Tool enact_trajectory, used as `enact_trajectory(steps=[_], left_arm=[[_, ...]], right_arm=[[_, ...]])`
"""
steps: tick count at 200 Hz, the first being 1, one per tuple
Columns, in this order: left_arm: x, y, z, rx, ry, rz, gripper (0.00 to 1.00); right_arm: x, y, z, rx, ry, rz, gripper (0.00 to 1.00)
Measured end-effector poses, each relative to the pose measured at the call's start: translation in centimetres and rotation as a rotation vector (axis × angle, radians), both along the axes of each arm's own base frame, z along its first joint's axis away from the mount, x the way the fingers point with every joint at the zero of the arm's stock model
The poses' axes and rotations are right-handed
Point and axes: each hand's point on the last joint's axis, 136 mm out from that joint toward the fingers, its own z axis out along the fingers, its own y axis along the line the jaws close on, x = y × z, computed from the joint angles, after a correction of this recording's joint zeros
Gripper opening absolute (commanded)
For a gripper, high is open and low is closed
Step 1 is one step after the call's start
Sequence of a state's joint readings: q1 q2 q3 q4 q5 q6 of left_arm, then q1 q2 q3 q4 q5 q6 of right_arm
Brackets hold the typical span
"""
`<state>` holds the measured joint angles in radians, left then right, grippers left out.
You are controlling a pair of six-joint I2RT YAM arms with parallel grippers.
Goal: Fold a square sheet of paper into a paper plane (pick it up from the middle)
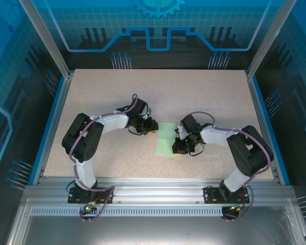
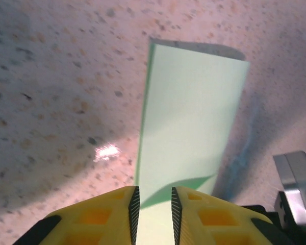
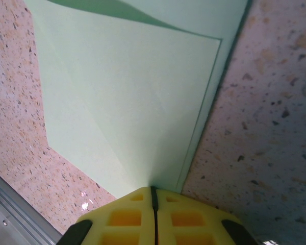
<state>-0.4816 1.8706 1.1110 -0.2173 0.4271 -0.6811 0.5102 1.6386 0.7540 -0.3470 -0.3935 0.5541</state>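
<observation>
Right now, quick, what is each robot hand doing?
Left gripper: jaws a little open, square sheet of paper showing in the gap.
Right gripper: shut, pinching the paper.

Square sheet of paper (image 1: 166, 139): plain pale mint green, darker green in the shadow under its raised flap.
Table (image 1: 117, 92): beige-pink, speckled with dark and orange flecks; blue trim (image 1: 51, 122) along its left and right edges.
Left gripper (image 2: 153, 206), right gripper (image 3: 153, 196): yellow, the left with black ribbed inner faces.
Left arm (image 1: 84, 138), right arm (image 1: 245, 150): black and white.
Back wall (image 1: 158, 30): blue line pattern with a gear motif.
</observation>
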Motion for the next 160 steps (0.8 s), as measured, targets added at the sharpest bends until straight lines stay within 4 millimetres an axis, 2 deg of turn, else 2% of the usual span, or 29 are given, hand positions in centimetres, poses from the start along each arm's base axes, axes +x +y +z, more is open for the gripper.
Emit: enact_trajectory(steps=[42, 58, 112, 160], left_arm=[[-1.8, -3.4, 0.9, -0.080, -0.008, -0.093, 0.25], [-2.0, -4.3, 0.5, -0.113, 0.005, -0.108, 0.25], [-2.7, -4.2, -2.4, -0.111, 0.070, -0.103, 0.26], [-3.0, -4.2, -1.9, -0.135, 0.048, -0.106, 0.31]], right_arm=[[0.0, 0.0, 0.0, -0.002, 0.003, 0.000, 0.09], [0.0, 0.0, 0.0, -0.002, 0.003, 0.000, 0.09], [0.0, 0.0, 0.0, -0.003, 0.004, 0.000, 0.10], [0.0, -0.1, 0.0, -0.008, 0.006, -0.001, 0.10]])
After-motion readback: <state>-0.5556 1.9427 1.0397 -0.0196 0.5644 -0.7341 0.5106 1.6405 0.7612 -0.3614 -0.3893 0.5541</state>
